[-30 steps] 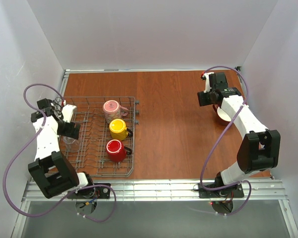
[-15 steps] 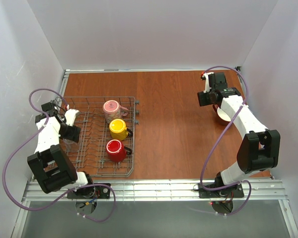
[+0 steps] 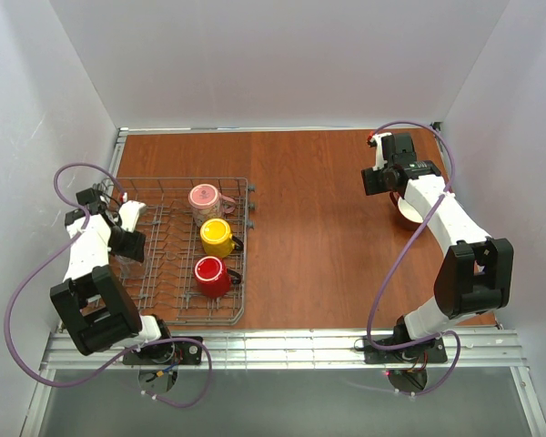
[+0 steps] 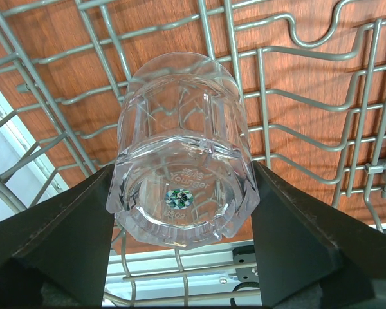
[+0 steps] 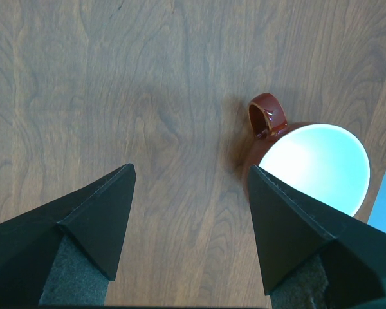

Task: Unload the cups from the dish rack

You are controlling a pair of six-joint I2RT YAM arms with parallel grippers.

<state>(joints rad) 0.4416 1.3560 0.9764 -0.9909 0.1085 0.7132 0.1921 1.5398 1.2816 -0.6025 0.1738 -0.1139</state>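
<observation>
The grey wire dish rack (image 3: 164, 179) sits at the table's left. Three cups stand in its right half: a pink mug (image 3: 202, 197), a yellow mug (image 3: 216, 235) and a red mug (image 3: 209, 271). At its left side my left gripper (image 3: 123, 250) reaches down into the rack. In the left wrist view the gripper (image 4: 182, 187) is shut on the clear glass tumbler (image 4: 180, 116), both fingers pressed against its sides above the rack wires (image 4: 260, 103). My right gripper (image 3: 375, 180) (image 5: 190, 168) hangs open over bare wood, beside a cup (image 5: 315, 167) (image 3: 406, 211) that is white inside, reddish-brown outside, standing on the table.
White walls close in the table on the left, back and right. A metal rail (image 3: 282, 346) runs along the near edge by the arm bases. Brown wood (image 3: 309, 237) lies between the rack and the right arm.
The left gripper's fingers have closed in onto the glass tumbler, and the left arm moved slightly down. The right arm has not moved.
</observation>
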